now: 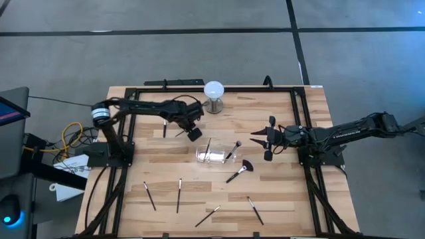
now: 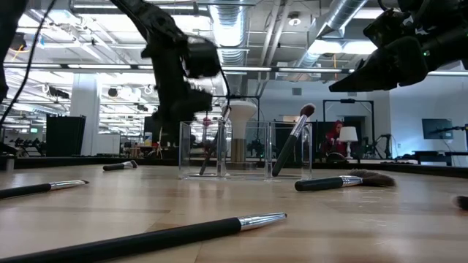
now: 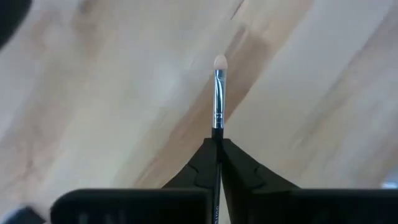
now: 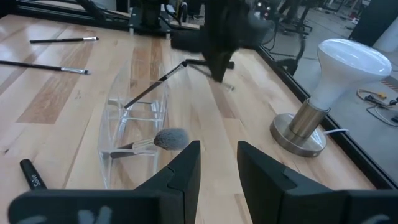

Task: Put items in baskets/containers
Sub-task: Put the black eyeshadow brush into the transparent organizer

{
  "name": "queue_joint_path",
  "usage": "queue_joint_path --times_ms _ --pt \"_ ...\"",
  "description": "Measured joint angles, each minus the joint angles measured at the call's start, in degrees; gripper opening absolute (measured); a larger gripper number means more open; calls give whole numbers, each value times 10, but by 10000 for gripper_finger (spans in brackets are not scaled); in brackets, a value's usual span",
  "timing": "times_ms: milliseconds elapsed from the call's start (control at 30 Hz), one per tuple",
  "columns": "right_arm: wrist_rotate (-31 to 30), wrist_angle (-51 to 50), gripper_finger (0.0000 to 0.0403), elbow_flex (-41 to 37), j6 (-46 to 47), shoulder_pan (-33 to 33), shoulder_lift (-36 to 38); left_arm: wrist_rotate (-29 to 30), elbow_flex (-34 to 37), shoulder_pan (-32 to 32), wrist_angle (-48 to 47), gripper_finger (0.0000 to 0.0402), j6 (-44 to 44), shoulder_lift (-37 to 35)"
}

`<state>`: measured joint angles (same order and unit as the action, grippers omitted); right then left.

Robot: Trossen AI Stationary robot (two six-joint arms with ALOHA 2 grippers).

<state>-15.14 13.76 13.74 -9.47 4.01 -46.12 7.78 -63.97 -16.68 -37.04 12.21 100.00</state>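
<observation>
My left gripper (image 1: 193, 133) hovers over the table left of and beyond the clear holder (image 1: 216, 156), shut on a slim brush (image 3: 217, 93) with a silver ferrule and a pale tip. The holder stands on the table's middle with two brushes leaning in it, a thin one (image 4: 155, 84) and a fluffy-headed one (image 4: 165, 138). The fan brush (image 1: 240, 170) lies right of the holder, nearer the near edge. Several more brushes lie flat near the near edge (image 1: 179, 194). My right gripper (image 4: 218, 163) is open, above the table right of the holder. My left gripper pinches the brush by its dark handle just behind the ferrule (image 3: 217, 132), between the two fingertips (image 3: 239, 158). The handle runs back between the fingers, while ferrule and tip stick out past them. The brush is lifted clear of the table.
A white globe lamp on a metal base (image 1: 214, 93) stands near the far edge, beyond the holder. One more brush (image 1: 164, 126) lies under the left arm. A black frame (image 1: 300, 119) runs along the table's edges. Bare wood lies between the holder and the near brushes.
</observation>
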Motion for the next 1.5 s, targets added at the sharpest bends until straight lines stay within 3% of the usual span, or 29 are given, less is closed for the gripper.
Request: queue_joint_path --times_ms 300,367,467,600,800,1067,1233,1367,1500 --pt "0 0 95 0 9 0 0 -4 44 18 38 10 15 -201" --pt "-1 0 95 0 10 0 0 -3 70 32 109 11 12 -254" --pt "-2 2 95 0 19 0 0 -3 143 65 289 11 12 -319" --pt "-3 2 95 0 35 0 0 -7 252 114 513 10 11 -360" --pt "-4 1 95 0 64 0 0 -2 353 172 695 10 -12 -333" --pt "-4 1 95 0 123 3 0 58 376 232 869 11 -57 -194" --pt "-4 0 95 0 157 31 -18 75 376 247 925 11 -58 -126" --pt "-3 1 95 0 166 60 -51 79 375 246 938 13 -60 -108" --pt "-27 4 95 0 215 85 -94 120 375 243 938 14 -58 -95"
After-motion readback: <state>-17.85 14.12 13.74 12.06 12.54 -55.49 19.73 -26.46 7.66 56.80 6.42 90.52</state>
